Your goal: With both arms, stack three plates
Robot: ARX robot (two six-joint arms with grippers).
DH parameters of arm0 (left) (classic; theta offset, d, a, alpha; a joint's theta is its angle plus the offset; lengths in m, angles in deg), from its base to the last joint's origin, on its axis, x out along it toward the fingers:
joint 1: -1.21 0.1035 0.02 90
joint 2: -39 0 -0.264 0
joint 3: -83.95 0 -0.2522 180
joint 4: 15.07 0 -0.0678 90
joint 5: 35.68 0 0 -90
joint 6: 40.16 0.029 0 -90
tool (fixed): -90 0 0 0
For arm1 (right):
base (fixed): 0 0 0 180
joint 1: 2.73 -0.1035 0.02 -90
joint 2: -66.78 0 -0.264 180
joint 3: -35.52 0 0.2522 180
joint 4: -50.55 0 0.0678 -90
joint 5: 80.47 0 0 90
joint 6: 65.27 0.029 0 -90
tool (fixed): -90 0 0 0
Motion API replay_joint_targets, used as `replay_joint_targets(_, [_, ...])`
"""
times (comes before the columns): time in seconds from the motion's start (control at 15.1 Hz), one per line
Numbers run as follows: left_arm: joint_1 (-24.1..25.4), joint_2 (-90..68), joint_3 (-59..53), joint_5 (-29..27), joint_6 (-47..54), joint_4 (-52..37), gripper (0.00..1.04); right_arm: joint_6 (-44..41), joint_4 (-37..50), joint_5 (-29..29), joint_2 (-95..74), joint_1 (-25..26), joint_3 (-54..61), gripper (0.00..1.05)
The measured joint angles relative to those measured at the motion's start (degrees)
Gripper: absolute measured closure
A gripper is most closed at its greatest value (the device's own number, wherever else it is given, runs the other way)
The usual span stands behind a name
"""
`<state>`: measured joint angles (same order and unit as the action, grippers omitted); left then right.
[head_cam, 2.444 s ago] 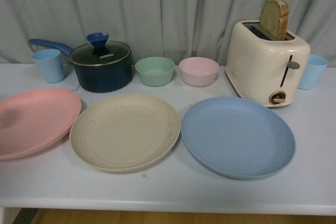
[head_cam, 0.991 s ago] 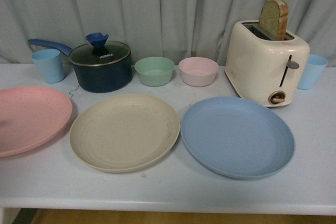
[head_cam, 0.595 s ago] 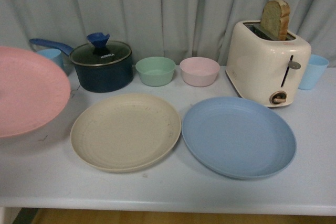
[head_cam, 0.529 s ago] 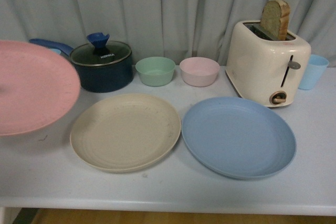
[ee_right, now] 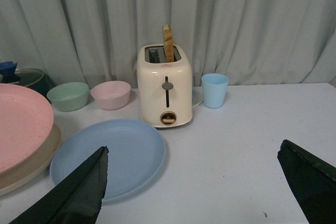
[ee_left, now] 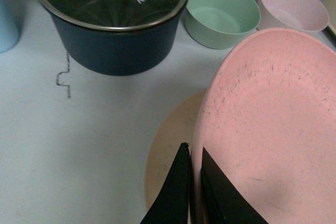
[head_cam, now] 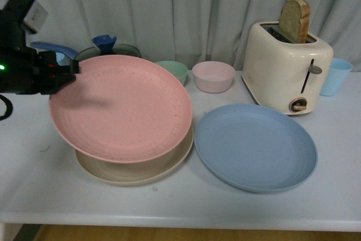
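My left gripper (head_cam: 66, 77) is shut on the left rim of the pink plate (head_cam: 121, 106) and holds it tilted just above the beige plate (head_cam: 135, 172), which lies on the table and is mostly covered. In the left wrist view the black fingers (ee_left: 176, 192) pinch the pink plate's rim (ee_left: 273, 129), with the beige plate (ee_left: 170, 145) below. The blue plate (head_cam: 255, 146) lies flat to the right of them. My right gripper (ee_right: 191, 182) is open and empty, above bare table to the right of the blue plate (ee_right: 107, 156); it is out of the front view.
Behind the plates stand a dark pot with a glass lid (ee_left: 113, 19), a green bowl (ee_left: 223, 14) and a pink bowl (head_cam: 213, 76). A cream toaster with a bread slice (head_cam: 286, 66) and a blue cup (head_cam: 335, 76) stand at the back right.
My left arm has come into view and carried the pink plate up off the table and to the right, from the far left to above the beige plate. The blue plate has not moved.
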<state>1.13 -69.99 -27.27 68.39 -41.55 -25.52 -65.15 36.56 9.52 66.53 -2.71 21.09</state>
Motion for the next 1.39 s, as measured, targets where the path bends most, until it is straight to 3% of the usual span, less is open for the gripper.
replay_joint_targets(0.26, [-3.1, -4.8, 2.3, -3.1, -1.8, -2.5, 1.02, 0.0, 0.0, 0.0, 0.0, 0.0, 0.0, 0.06])
replay_joint_targets(1.06, [-1.8, -9.9, 2.5, -6.8, -2.3, -3.1, 1.02, 0.0, 0.0, 0.0, 0.0, 0.0, 0.0, 0.06])
replay_joint_targets(1.12, [-1.8, -9.9, 2.3, -6.4, -2.8, -2.5, 0.98, 0.0, 0.0, 0.0, 0.0, 0.0, 0.0, 0.06])
replay_joint_targets(1.19, [-1.7, -8.2, 0.3, -5.2, -3.5, -4.4, 0.64, 0.0, 0.0, 0.0, 0.0, 0.0, 0.0, 0.06])
replay_joint_targets(1.39, [-1.0, 4.4, -3.8, -6.7, -4.2, -8.5, 0.28, 0.0, 0.0, 0.0, 0.0, 0.0, 0.0, 0.06])
